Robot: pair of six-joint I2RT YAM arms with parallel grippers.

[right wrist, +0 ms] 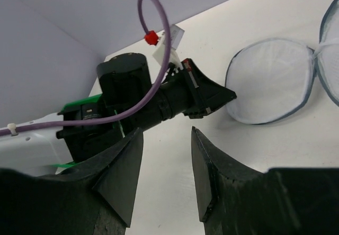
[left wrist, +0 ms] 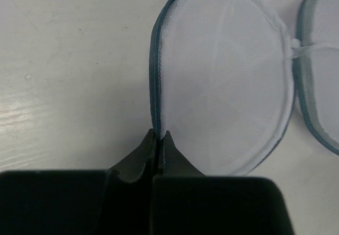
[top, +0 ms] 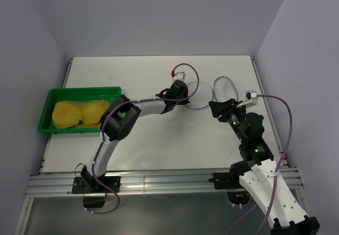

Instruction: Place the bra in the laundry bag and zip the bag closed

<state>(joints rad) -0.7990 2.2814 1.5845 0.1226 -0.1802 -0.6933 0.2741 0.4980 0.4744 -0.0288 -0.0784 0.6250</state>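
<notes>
The laundry bag point(top: 201, 95) lies opened flat in two round white mesh halves with dark blue zipper trim. My left gripper point(top: 184, 98) is shut on the blue edge of its left half, seen close in the left wrist view point(left wrist: 159, 134), where the mesh half point(left wrist: 222, 81) spreads beyond the tips. My right gripper point(top: 215, 109) is open and empty just near of the bag's right half; its wrist view point(right wrist: 167, 132) shows the bag point(right wrist: 270, 84) and the left gripper point(right wrist: 209, 95) ahead. The mustard-yellow bra point(top: 79, 113) lies in the green tray, away from both grippers.
The green plastic tray point(top: 55, 93) stands at the left side of the white table. The left arm stretches from the tray's near corner across to the bag. Pale walls close the table on the left, back and right.
</notes>
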